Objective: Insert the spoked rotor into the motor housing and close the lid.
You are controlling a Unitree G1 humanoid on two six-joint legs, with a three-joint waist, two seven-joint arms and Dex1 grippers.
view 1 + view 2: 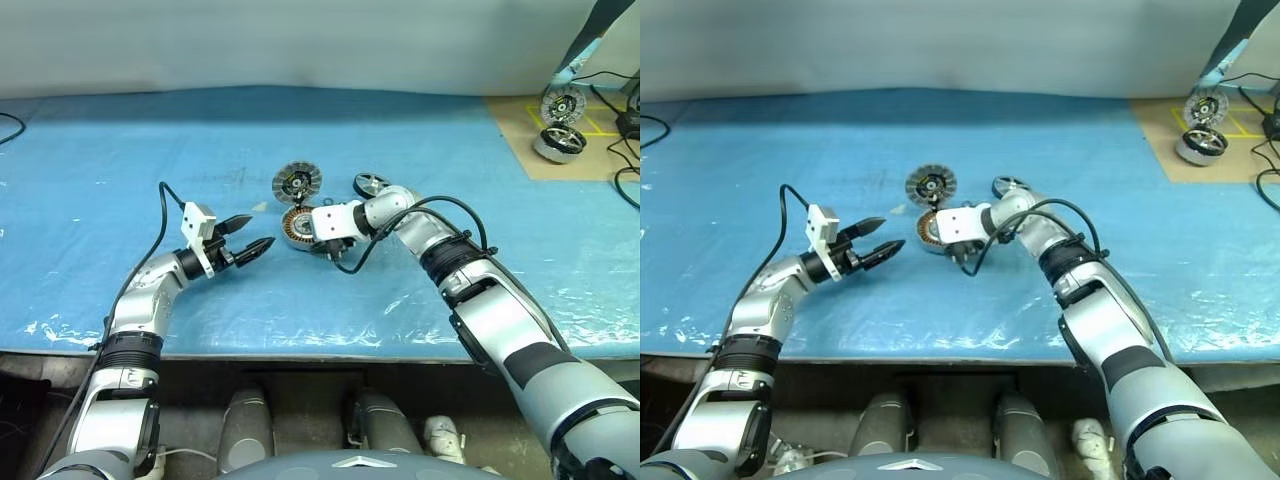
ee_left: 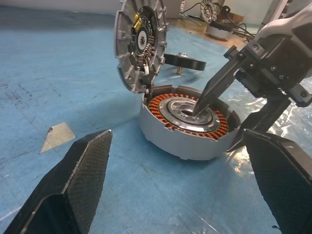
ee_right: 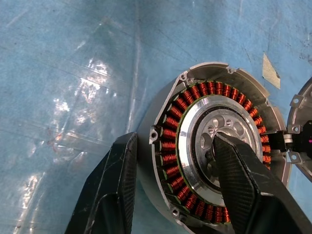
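Copper-coloured windings are showing in a ring inside the motor housing (image 1: 298, 226), which is sitting on the blue sheet of the bench (image 1: 120, 150) near the middle, between the two arms. The lid (image 1: 297, 183) is standing up on edge at the housing's far side, joined to its rim and tilted back, its inner face with a dark hub turned toward the left arm. The spoked rotor (image 1: 371, 184) is lying flat on the sheet just beyond the right arm's wrist, beside the lid and apart from the housing. The right gripper (image 3: 173, 187) is reaching down over the housing with its jaws partly open and straddling one side of it: one finger (image 3: 241, 180) is reaching into the silver centre, while the other is hanging outside the grey wall, so the windings and wall are lying between them. Whether the jaws are actually squeezing the housing cannot be told. The left gripper (image 1: 250, 236) is hovering level above the sheet, near the housing on the robot's left, its jaws spread wide and holding nothing, pointing toward the housing. Two more motor parts (image 1: 560, 122) are resting on a brown board at the bench's far right corner.
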